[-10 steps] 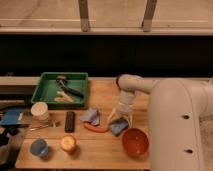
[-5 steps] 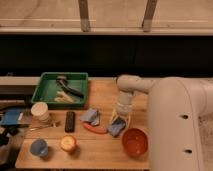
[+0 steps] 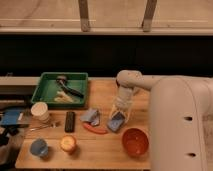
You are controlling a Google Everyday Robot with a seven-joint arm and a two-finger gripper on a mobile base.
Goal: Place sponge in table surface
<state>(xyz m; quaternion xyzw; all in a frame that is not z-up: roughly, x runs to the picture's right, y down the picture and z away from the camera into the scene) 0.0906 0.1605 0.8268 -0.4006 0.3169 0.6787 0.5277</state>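
A blue sponge [image 3: 116,121] sits tilted at the wooden table surface [image 3: 102,92], right of centre. My gripper [image 3: 120,115] hangs from the white arm [image 3: 131,81] straight above it, with the sponge between the two pale fingers [image 3: 128,114]. The sponge's lower edge is at or just above the wood; I cannot tell if it touches.
An orange bowl [image 3: 135,141] is just right and nearer. A red-orange long item [image 3: 95,129] and a blue crumpled item [image 3: 91,116] lie left of the sponge. Further left are a black remote [image 3: 70,121], white cup [image 3: 40,111], blue cup [image 3: 39,148], orange object [image 3: 68,144] and green tray [image 3: 62,90].
The gripper and the sponge have shifted slightly left and away from the bowl. Everything else on the table is where it was.
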